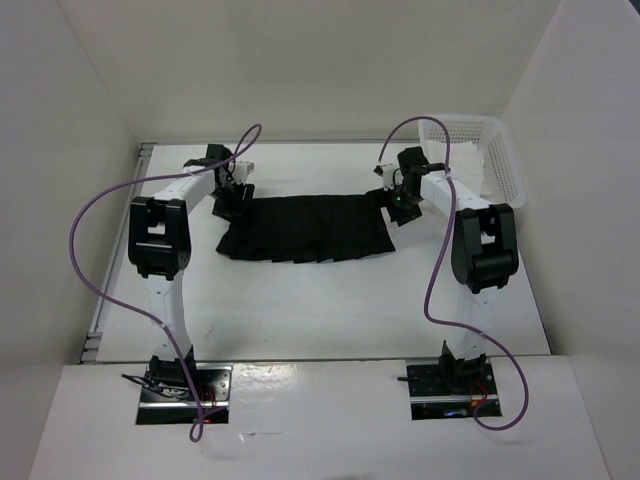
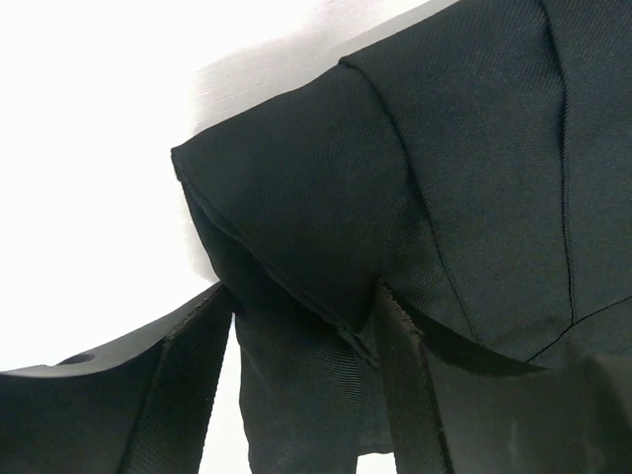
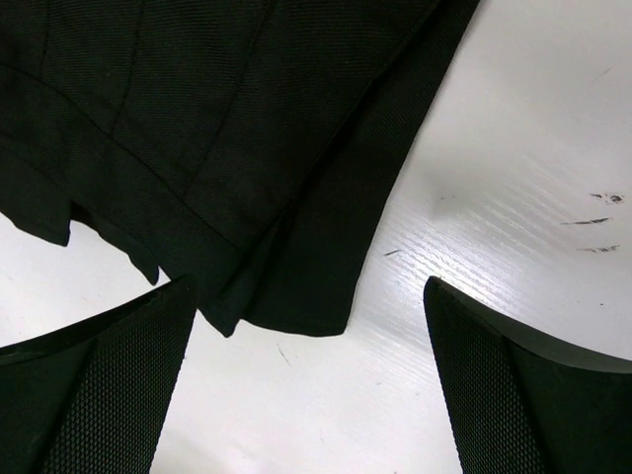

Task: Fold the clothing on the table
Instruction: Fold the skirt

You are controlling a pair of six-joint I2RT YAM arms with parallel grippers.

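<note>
A black pleated skirt (image 1: 305,230) lay spread sideways across the far half of the white bench (image 1: 320,300), pleats flat, its left end bunched upward.

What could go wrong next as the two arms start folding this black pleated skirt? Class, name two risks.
1. The left pincer straddles a bunched skirt corner; whether it has clamped is unclear, so the fabric may slip on lifting.
2. The right pincer stands open over the other corner, flat on the table; closing here may catch only the edge or scrape it.
</note>
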